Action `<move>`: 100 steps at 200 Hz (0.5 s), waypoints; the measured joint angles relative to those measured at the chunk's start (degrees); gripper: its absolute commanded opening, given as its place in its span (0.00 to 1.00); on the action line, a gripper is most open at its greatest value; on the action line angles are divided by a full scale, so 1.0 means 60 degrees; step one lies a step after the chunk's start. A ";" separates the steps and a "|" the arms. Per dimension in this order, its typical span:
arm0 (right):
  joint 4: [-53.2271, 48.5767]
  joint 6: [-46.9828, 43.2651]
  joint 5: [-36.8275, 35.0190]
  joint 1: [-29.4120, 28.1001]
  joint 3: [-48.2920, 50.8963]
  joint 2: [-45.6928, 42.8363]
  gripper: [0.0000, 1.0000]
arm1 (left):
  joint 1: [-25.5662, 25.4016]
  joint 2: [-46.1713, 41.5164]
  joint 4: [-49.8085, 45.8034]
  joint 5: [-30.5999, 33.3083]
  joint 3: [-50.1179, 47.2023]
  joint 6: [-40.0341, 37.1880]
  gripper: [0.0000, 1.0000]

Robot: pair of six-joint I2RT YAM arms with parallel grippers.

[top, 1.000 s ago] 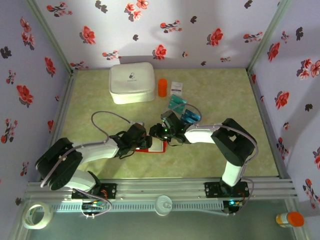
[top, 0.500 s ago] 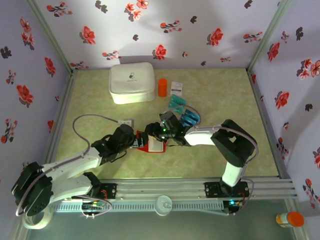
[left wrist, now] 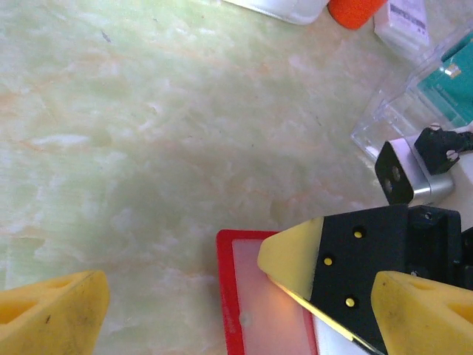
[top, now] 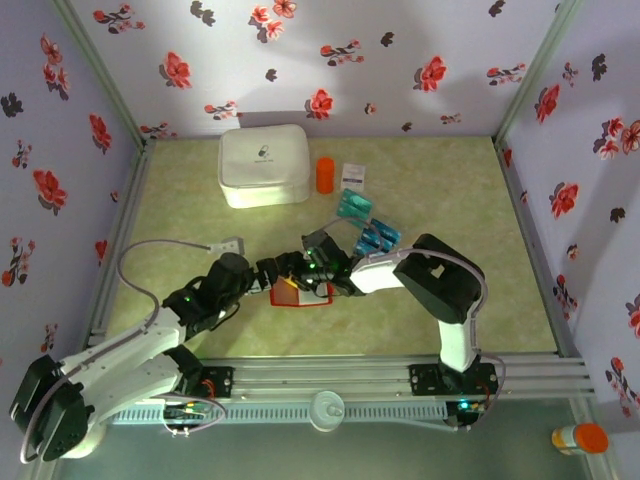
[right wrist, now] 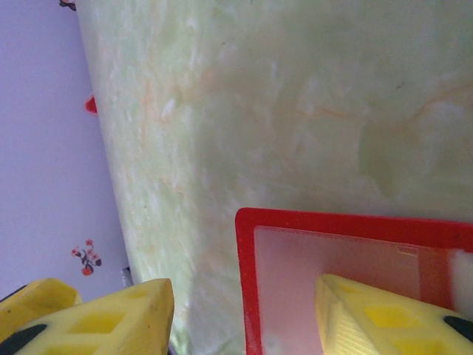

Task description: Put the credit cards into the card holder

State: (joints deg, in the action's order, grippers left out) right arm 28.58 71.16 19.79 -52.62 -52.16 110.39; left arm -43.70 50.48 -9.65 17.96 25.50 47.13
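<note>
The card holder [top: 300, 293] is a flat red wallet lying open on the table with its pale inside up [left wrist: 251, 310] [right wrist: 310, 244]. My left gripper [top: 281, 274] [left wrist: 240, 290] hangs over its left edge, open wide, with nothing held. My right gripper [top: 306, 270] [right wrist: 244, 290] is open too. One yellow fingertip [right wrist: 369, 310] [left wrist: 292, 248] rests on the pale inside, the other [right wrist: 118, 314] is over bare table. The credit cards lie behind the right arm, teal [top: 354, 206] [left wrist: 452, 83] and blue [top: 380, 238].
A large white case [top: 264, 165] stands at the back, with an orange cylinder [top: 325, 173] [left wrist: 355, 9] and a small white box [top: 353, 176] [left wrist: 403, 22] beside it. Clear plastic [left wrist: 403, 118] surrounds the teal card. Flowered walls close three sides.
My left arm has drawn back to the left and its gripper has opened wide. My right gripper has opened and slid left over the wallet.
</note>
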 measured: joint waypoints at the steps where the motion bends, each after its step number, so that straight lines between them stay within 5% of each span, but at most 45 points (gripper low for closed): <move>1: 0.0004 0.0000 -0.0004 0.0000 0.0000 -0.0004 0.54 | 0.0004 0.0000 0.0000 0.0004 0.0000 0.0000 0.92; 63: -0.0047 -0.0029 0.0040 0.0087 0.0025 -0.0197 0.53 | 0.0040 0.0051 -0.0160 0.0018 0.0000 0.0066 0.92; 100: -0.0302 -0.0233 0.0047 0.0291 0.0113 -0.0685 0.36 | 0.0040 0.0186 -0.0259 0.0015 0.0000 0.0066 0.92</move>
State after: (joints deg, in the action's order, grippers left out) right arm 26.76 69.76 20.08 -50.87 -51.48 106.28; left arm -43.46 51.59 -11.20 18.04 25.50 47.53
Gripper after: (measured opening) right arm 0.425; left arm 0.923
